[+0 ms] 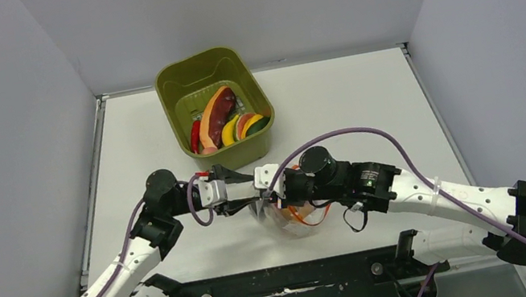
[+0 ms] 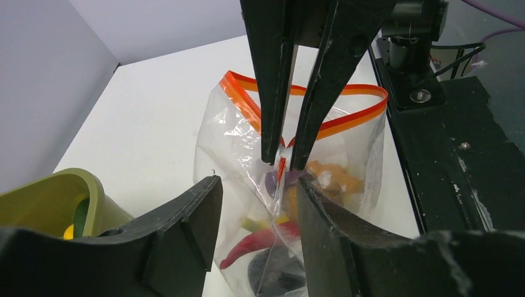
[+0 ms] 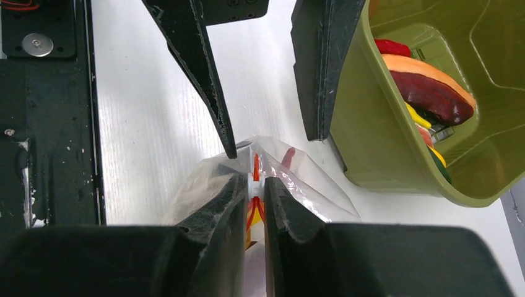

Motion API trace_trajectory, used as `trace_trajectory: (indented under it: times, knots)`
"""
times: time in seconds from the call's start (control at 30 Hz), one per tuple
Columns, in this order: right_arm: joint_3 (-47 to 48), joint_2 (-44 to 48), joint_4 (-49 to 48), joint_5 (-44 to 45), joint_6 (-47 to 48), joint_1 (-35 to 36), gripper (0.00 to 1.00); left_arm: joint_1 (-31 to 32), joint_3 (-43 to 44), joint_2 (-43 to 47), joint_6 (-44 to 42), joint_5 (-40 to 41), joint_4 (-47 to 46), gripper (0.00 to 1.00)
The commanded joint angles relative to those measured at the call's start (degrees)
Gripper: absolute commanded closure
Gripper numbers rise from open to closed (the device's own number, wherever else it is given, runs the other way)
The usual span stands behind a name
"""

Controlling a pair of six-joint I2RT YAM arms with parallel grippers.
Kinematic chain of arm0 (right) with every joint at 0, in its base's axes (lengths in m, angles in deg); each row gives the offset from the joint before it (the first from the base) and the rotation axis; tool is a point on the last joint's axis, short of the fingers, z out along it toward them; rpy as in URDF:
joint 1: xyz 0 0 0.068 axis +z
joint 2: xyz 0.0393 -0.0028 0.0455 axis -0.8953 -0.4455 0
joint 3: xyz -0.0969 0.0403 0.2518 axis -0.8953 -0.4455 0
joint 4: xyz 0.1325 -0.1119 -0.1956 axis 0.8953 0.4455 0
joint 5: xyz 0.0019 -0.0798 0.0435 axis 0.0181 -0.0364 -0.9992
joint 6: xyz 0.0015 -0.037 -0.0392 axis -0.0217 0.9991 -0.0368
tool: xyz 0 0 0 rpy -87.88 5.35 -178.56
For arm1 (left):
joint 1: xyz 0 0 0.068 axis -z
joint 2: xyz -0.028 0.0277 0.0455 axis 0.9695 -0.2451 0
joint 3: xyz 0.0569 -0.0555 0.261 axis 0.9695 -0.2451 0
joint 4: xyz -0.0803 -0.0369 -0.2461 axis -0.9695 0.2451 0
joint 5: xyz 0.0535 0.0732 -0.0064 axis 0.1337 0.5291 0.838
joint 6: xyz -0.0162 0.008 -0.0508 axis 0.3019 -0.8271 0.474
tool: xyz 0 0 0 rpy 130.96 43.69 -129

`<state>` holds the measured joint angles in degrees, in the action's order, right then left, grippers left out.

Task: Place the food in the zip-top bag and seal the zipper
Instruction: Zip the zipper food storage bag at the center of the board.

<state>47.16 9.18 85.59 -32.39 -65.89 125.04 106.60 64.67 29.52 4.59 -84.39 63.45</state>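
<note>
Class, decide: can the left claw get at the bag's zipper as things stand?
Probably yes: the left claw is open right beside the zipper, nothing between them, though the right claw is shut on it there.

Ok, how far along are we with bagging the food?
Partly done: a pepper and a few other pieces sit in the bag. In hand: the right claw is shut on the zipper, whose mouth gapes; the left claw is open at the bag. Left: more food lies in the bin, and the zipper needs sealing.

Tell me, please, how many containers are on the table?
2: a green bin at the back holding food, and a clear bag in front, pinched by the right end effector.
</note>
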Motion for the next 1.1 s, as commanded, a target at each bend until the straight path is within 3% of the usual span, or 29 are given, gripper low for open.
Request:
trace_trajectory:
  times: [0.0,0.17,0.3,0.37,0.4,0.47,0.77,1.07]
  knots:
    - [3.2,0.7,-4.2,-1.9,0.7,-0.2,1.0,0.1,2.5,-0.1,-3.2,-3.4,0.2,0.53]
    - [3.6,0.1,-4.6,-2.4,0.5,-0.2,1.0,0.1,2.7,-0.9,-4.4,-4.0,1.5,0.55]
    - [3.7,-0.4,-5.0,-3.2,0.3,-0.2,1.0,0.2,3.3,-2.0,-5.0,-4.3,1.7,0.62]
    - [3.9,-0.6,-5.1,-3.6,0.1,-0.2,1.0,0.2,3.7,-2.5,-5.1,-5.0,1.8,0.75]
    - [4.0,-0.6,-5.1,-3.7,0.0,-0.2,1.0,0.3,3.8,-2.8,-5.2,-5.0,1.8,0.89]
    - [3.9,-0.5,-5.1,-3.9,-0.2,-0.2,1.0,0.3,3.9,-2.9,-5.2,-4.8,1.6,1.0]
    - [2.1,1.4,-2.1,-2.8,-1.8,-1.7,1.0,0.2,5.0,0.3,0.0,-2.0,0.6,1.0]
    - [2.3,3.5,2.1,-4.0,-2.2,-6.5,1.0,-1.0,6.4,5.6,-1.8,4.6,3.8,1.0]
